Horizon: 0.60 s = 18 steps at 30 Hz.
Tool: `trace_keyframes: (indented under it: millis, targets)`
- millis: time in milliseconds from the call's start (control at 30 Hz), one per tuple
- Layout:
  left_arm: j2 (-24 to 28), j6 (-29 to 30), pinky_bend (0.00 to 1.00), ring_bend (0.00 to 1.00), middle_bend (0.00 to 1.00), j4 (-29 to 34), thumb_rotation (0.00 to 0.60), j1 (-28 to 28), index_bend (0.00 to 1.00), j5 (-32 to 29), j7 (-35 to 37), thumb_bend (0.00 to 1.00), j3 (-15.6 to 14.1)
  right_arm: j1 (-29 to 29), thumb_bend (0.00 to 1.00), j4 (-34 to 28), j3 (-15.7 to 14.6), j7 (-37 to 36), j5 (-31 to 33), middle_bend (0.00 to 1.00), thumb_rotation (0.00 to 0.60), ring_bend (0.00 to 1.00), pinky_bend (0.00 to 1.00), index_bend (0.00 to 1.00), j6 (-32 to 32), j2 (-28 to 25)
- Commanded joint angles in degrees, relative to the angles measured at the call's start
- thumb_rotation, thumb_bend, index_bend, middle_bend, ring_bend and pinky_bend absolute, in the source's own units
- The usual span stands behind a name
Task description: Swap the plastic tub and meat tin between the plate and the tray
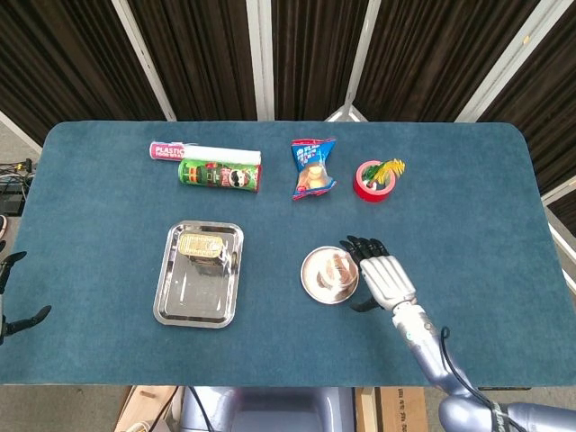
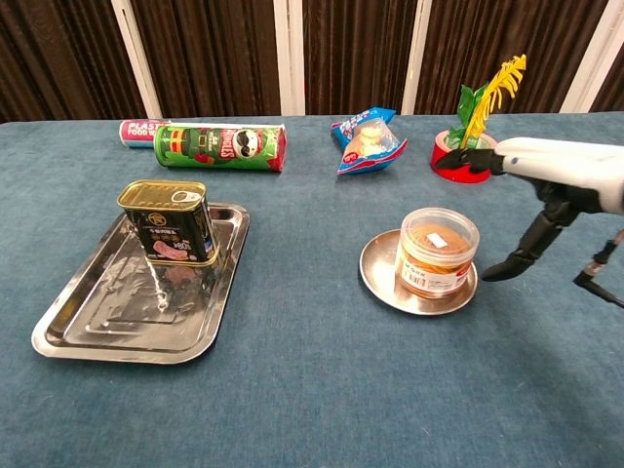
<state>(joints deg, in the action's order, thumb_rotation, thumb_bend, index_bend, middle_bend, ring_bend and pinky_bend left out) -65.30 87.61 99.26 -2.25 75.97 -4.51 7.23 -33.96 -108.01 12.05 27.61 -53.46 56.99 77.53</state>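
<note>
The clear plastic tub (image 1: 335, 268) (image 2: 437, 252) stands upright on the small round metal plate (image 1: 315, 286) (image 2: 378, 276). On the far end of the steel tray (image 1: 196, 295) (image 2: 127, 317) stands the dark meat tin (image 1: 202, 246) (image 2: 172, 222). My right hand (image 1: 379, 274) (image 2: 546, 185) hovers just right of the tub with its fingers spread, holding nothing and not touching it. Only the fingertips of my left hand (image 1: 13, 297) show at the table's left edge in the head view, apart and empty.
Along the back lie a green crisp tube (image 1: 220, 173) (image 2: 220, 146) with a pink-and-white roll (image 1: 203, 152) behind it, a blue snack bag (image 1: 312, 168) (image 2: 367, 139), and a red tape roll holding a yellow-green plant (image 1: 374, 178) (image 2: 472, 136).
</note>
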Motion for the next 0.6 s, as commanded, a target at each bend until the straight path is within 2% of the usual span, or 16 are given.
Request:
trace_keyframes:
  millis: [33, 233, 433, 600]
  targets:
    - [-0.03, -0.01, 0.15, 0.0, 0.0, 0.01, 0.6, -0.01, 0.18, -0.12, -0.03, 0.18, 0.06, -1.35, 0.05, 1.82, -0.1, 1.12, 1.82, 0.0, 0.6, 0.0, 0.0, 0.0, -0.15, 1.42]
    - [-0.04, -0.14, 0.15, 0.0, 0.0, 0.06, 0.6, -0.06, 0.18, -0.68, -0.01, 0.18, 0.3, -2.94, 0.04, 4.76, -0.94, 2.17, 4.42, 0.0, 0.6, 0.01, 0.0, 0.0, 0.07, 2.84]
    - [-0.26, -0.06, 0.15, 0.0, 0.0, 0.08, 0.6, -0.08, 0.18, -0.89, -0.12, 0.18, 0.42, -3.49, 0.04, 5.43, -1.89, 2.21, 4.67, 0.08, 0.6, 0.13, 0.0, 0.0, 0.7, 3.19]
    - [-0.31, 0.04, 0.15, 0.0, 0.0, 0.2, 0.6, -0.05, 0.19, -0.7, -0.21, 0.18, 0.32, -4.26, 0.05, 6.83, -2.07, 1.75, 4.61, 0.12, 0.6, 0.17, 0.0, 0.02, 0.69, 4.43]
